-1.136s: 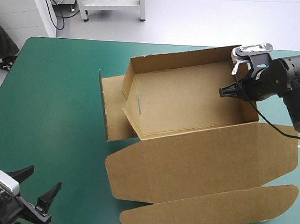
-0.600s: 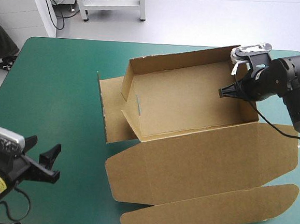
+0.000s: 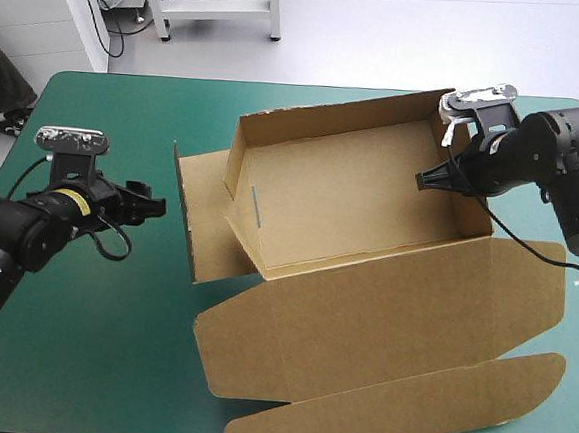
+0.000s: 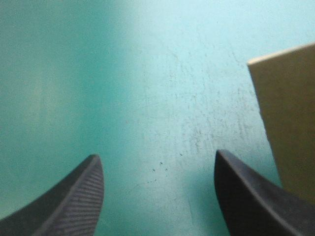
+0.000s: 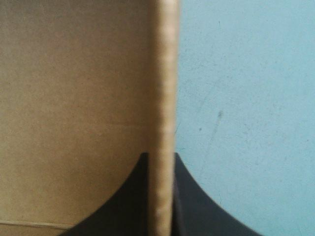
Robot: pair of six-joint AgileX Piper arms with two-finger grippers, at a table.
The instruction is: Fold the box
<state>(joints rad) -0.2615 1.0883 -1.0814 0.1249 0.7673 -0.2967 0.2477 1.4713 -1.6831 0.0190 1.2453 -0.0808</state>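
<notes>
So the right gripper [image 3: 425, 179] pinches the box [image 3: 362, 313] by its right wall, left gripper [image 3: 150, 204] spread just beside the left flap, bare cover [image 3: 90, 331] around it.

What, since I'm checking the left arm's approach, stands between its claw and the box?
Nothing visible. Only bare teal-green cover lies between the open left claw and the box, whose nearest flap is just ahead.

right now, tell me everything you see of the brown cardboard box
The brown cardboard box is a board sheet, half formed: an open tray with walls raised, left end flap standing loose, lid and rounded tuck flap flat on the teal-green cover. The right gripper pinches its right wall; the open left gripper is beside the left flap, apart.
</notes>
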